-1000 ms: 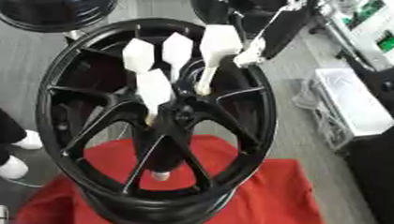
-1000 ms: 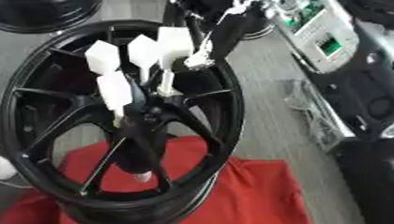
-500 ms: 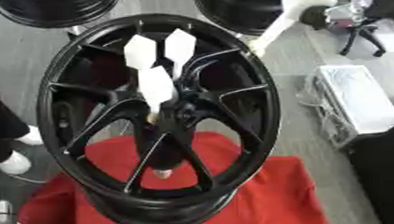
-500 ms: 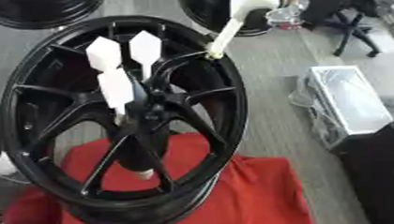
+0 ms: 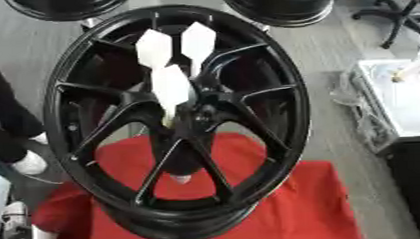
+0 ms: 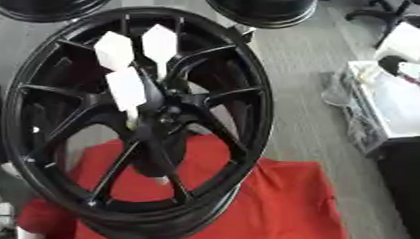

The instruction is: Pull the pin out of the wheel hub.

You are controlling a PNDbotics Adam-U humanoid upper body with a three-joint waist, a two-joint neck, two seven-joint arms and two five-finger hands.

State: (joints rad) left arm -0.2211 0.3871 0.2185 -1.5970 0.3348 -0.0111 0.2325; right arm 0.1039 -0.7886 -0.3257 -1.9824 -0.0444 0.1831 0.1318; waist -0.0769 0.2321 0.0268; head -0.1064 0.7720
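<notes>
The black wheel hub point(image 5: 101, 145) lies face up on a red cloth point(image 5: 286, 209). Three white pins with hexagonal heads stick out of its middle: two side by side up high point(image 5: 154, 46) point(image 5: 197, 39) and one lower near the centre point(image 5: 170, 85). A fourth white pin point(image 6: 403, 39) hangs tilted at the right edge, over a white tray point(image 5: 406, 109), well clear of the wheel. Dark parts of my right hand point(image 6: 392, 64) are against its head; most of the hand is cut off by the picture's edge.
Two more black wheels point(image 5: 65, 4) point(image 5: 284, 6) lie above the grey floor behind. A person's dark leg and white shoe point(image 5: 27, 163) stand at the left. A grey, pale shape point(image 5: 7, 223) shows in the lower left corner. An office chair point(image 5: 394, 10) is far right.
My right hand has pulled one white pin away from the hub and carried it right, to above the white tray. Three pins stay in the wheel.
</notes>
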